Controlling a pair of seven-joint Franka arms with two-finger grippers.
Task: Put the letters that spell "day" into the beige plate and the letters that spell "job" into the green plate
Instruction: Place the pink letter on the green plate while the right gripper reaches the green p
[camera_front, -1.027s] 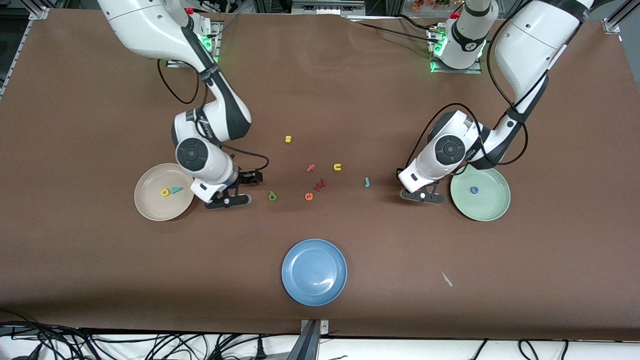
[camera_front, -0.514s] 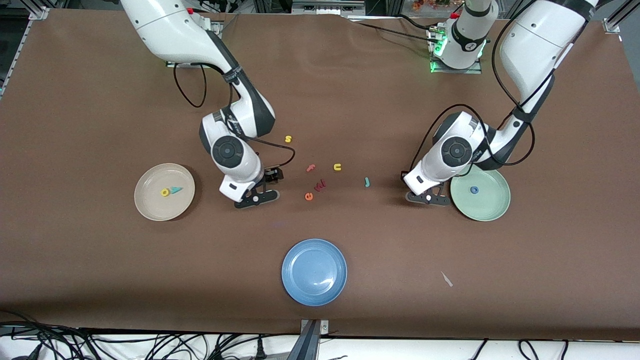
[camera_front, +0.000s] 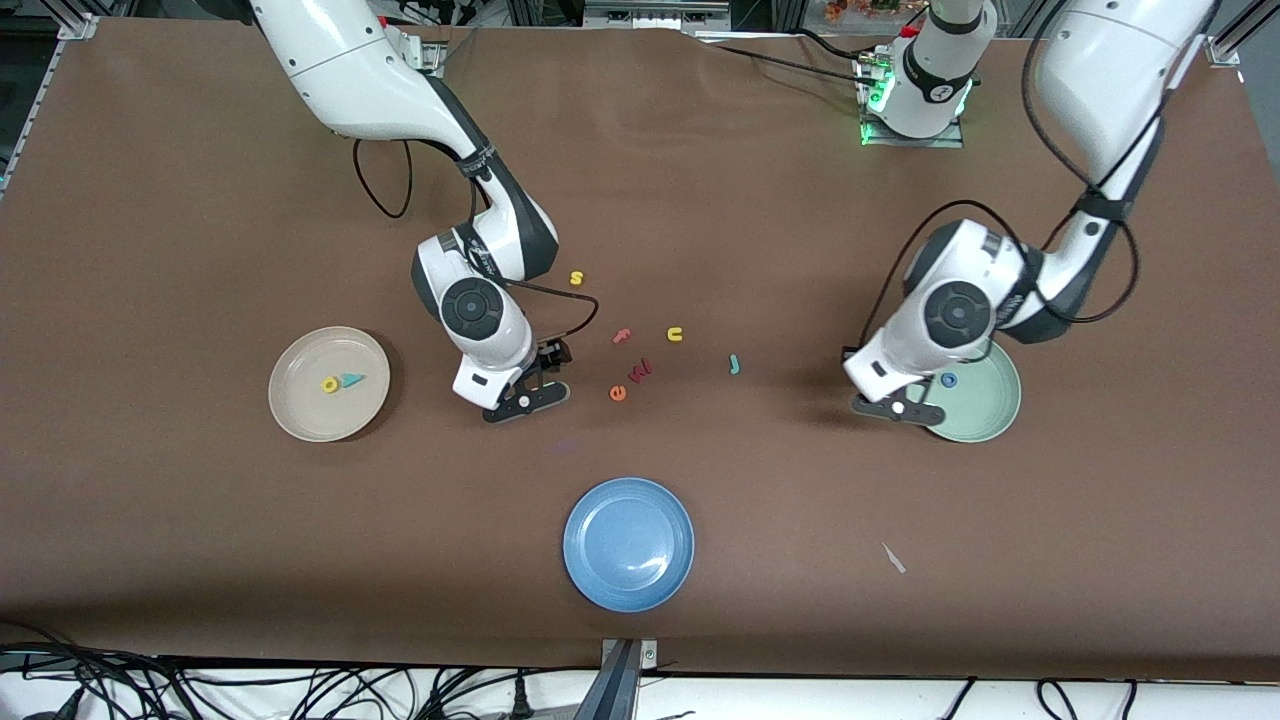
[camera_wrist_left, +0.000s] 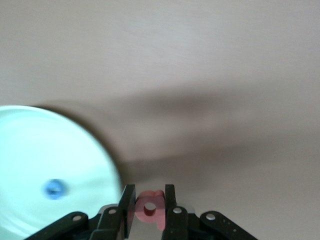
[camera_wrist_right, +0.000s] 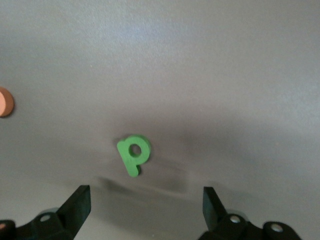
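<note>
My left gripper (camera_front: 897, 408) (camera_wrist_left: 150, 210) is shut on the salmon-red b (camera_wrist_left: 151, 209), lifted over the table at the rim of the green plate (camera_front: 990, 405) (camera_wrist_left: 45, 150). The blue o (camera_front: 948, 380) (camera_wrist_left: 53, 188) lies in that plate. My right gripper (camera_front: 525, 400) (camera_wrist_right: 146, 210) is open over the green d (camera_wrist_right: 133, 154), which the hand hides in the front view. The beige plate (camera_front: 300, 420) holds the yellow a (camera_front: 329, 384) and the teal y (camera_front: 351, 379). The light-blue j (camera_front: 734, 364) lies on the table between the two grippers.
Other letters lie mid-table: yellow s (camera_front: 576, 278), pink f (camera_front: 622, 336), yellow u (camera_front: 675, 334), magenta w (camera_front: 640, 370), orange e (camera_front: 617, 393) (camera_wrist_right: 4, 102). A blue plate (camera_front: 628, 543) sits nearer the front camera. A white scrap (camera_front: 893, 558) lies toward the left arm's end.
My right arm swung from beside the beige plate to over the green d. My left gripper closed on the b and carried it toward the green plate.
</note>
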